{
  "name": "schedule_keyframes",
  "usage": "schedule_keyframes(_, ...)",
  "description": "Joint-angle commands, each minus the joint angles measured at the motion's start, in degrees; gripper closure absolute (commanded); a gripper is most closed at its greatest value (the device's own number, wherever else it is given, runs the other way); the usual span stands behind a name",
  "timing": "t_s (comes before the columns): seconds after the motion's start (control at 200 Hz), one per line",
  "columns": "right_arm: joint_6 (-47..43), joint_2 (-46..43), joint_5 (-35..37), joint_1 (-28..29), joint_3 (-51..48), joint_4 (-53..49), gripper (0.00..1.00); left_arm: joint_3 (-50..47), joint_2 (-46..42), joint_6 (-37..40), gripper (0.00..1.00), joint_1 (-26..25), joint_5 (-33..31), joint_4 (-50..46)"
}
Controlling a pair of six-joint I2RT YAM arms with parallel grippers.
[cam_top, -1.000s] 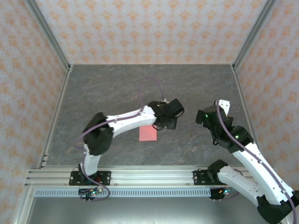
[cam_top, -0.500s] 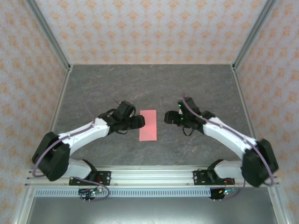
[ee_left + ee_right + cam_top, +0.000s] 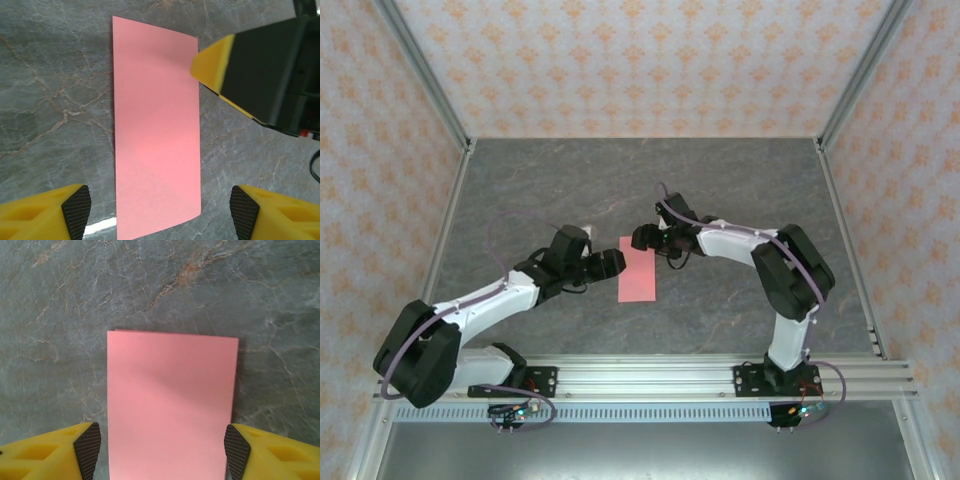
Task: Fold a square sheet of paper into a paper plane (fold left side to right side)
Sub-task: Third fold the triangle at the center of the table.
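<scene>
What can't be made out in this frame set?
Top external: far end of the paper partly hidden under the right gripper; contact unclear.
Right wrist: paper's near end cut by the bottom edge.
Left wrist: one near corner cut off likewise; layers too thin to count.

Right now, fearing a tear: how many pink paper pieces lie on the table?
1: a thin pink paper rectangle, left gripper beside it, right gripper at its far end.

Paper (image 3: 638, 272) flat on table (image 3: 540, 190), L claw (image 3: 612, 263) just left, R claw (image 3: 642, 238) at far end.
</scene>
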Motion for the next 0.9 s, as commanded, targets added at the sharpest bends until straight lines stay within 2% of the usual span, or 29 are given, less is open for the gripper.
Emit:
schedule_keyframes(0.0, -0.5, 1.9, -0.6, 0.1, 2.4, 1.4, 0.32, 0.4, 1.5, -0.7, 0.25, 0.5, 1.6, 2.8)
schedule_keyframes(0.41, -3.5, 5.6, 2.1, 0.0, 4.3, -3.6, 0.33, 2.3, 9.1, -1.6, 0.31, 0.5, 4.4, 5.4)
schedule_keyframes(0.711, -4.4, 5.1, 2.6, 0.0, 2.9, -5.0, 0.35, 4.4, 15.3, -3.1, 0.37, 0.5, 8.0, 8.4)
schedule_keyframes(0.891, -4.2, 4.8, 2.3, 0.0, 2.9, -5.0, 0.35, 4.8, 17.2, -3.4, 0.38, 0.5, 7.8, 8.7)
